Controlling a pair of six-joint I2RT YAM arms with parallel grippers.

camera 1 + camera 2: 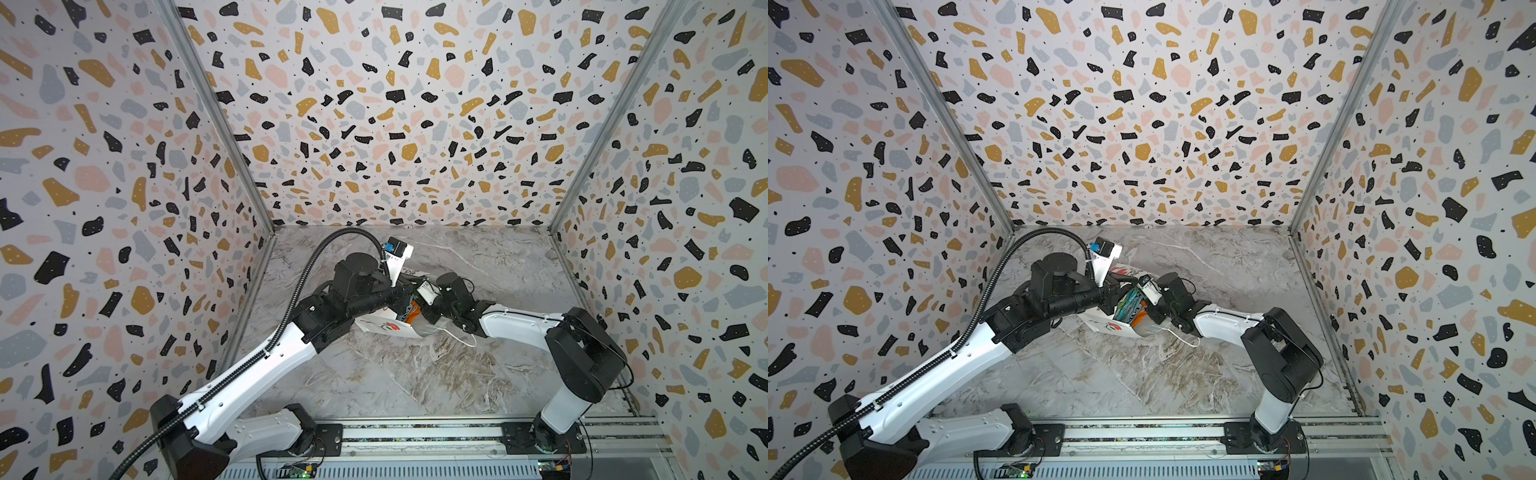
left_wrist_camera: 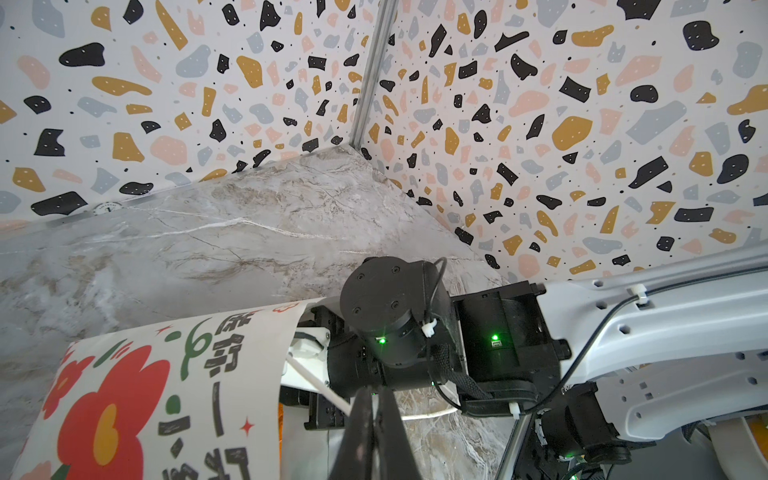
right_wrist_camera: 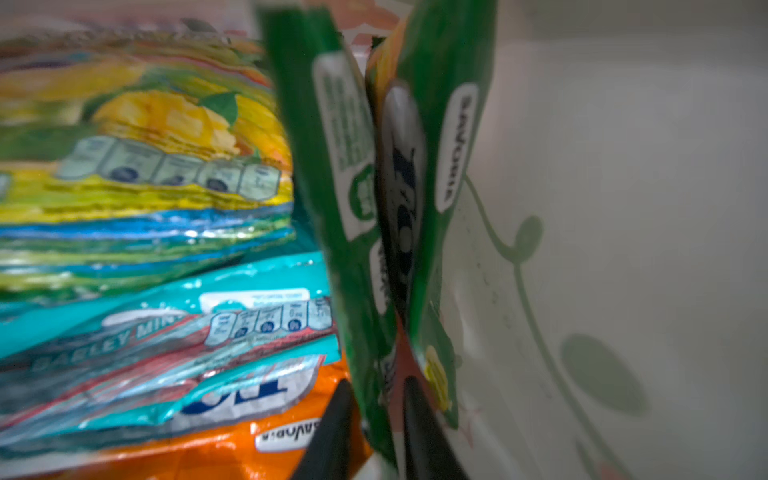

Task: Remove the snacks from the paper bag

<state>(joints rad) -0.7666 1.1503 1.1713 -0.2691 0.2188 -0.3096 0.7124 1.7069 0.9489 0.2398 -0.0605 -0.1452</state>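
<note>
1. Paper bag [image 1: 1121, 328] on its side on the table [image 1: 1142, 382], mouth toward the right arm; snacks [image 3: 166, 332] stacked inside.
2. Right gripper [image 3: 376, 384] inside the mouth, narrow, pinching a green packet [image 3: 353, 208] on edge, long axis straight ahead.
3. Left gripper [image 2: 374, 411] shut beside the cord handle [image 2: 316, 386].

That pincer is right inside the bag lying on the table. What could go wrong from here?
The right pincer pinches a glossy green packet, with a second green packet pressed against it: both may come out, or the hold may slip. The paper bag lies on its side, held only near its mouth by the left pincer; a hard pull could drag or tear it.
</note>
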